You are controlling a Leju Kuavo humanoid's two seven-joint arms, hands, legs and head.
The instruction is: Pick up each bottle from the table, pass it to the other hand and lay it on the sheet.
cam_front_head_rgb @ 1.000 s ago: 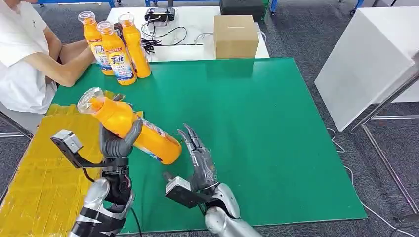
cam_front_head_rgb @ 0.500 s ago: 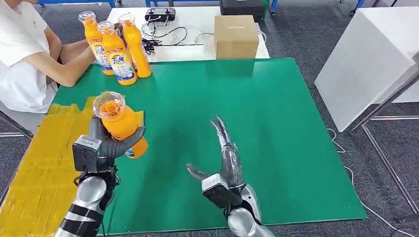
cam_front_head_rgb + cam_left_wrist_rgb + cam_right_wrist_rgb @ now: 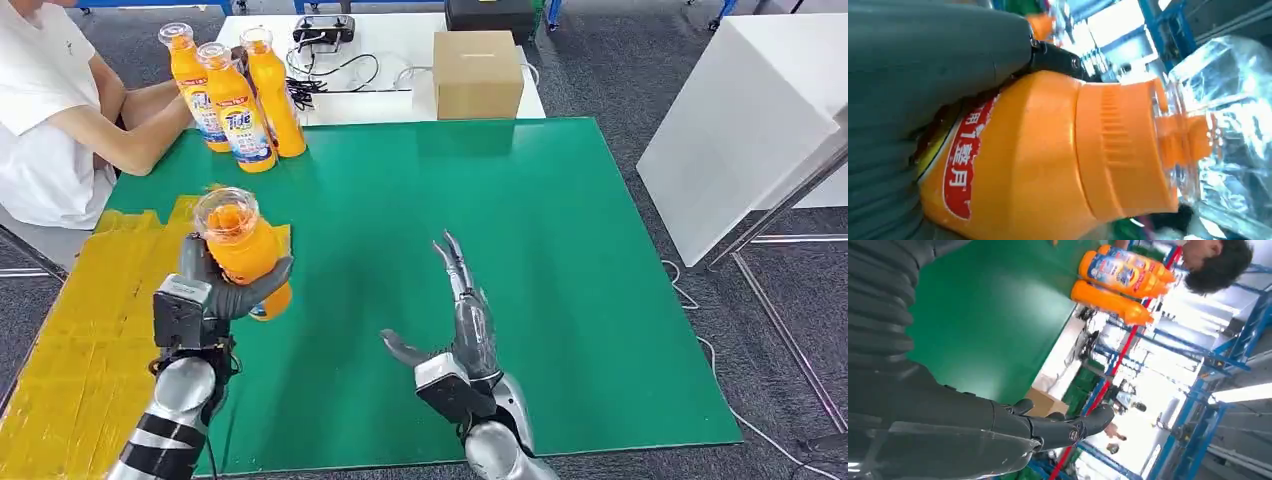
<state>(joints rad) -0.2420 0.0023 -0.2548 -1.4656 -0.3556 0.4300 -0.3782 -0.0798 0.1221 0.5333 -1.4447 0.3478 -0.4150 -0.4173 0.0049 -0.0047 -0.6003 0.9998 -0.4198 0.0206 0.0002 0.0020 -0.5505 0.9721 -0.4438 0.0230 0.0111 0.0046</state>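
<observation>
My left hand (image 3: 228, 288) grips an orange bottle (image 3: 243, 252) with a clear cap, nearly upright, above the seam between the yellow sheet (image 3: 80, 340) and the green mat (image 3: 500, 260). The left wrist view shows that bottle (image 3: 1048, 155) close up, with my left hand (image 3: 913, 100) wrapped around its body. My right hand (image 3: 462, 318) is open above the mat, fingers straight and pointing away from me, well right of the bottle. Three more orange bottles (image 3: 238, 98) stand at the mat's far left corner, and the bottles (image 3: 1120, 280) also appear in the right wrist view beyond my right hand (image 3: 978, 425).
A person in a white shirt (image 3: 45, 100) sits at the far left with a forearm by the standing bottles. A cardboard box (image 3: 477, 72) and cables lie on the white table behind the mat. A white cabinet (image 3: 740, 120) stands to the right.
My left hand turned the bottle from tilted sideways above the mat to nearly upright and drew it left. My right hand moved right, away from the bottle, and stays open.
</observation>
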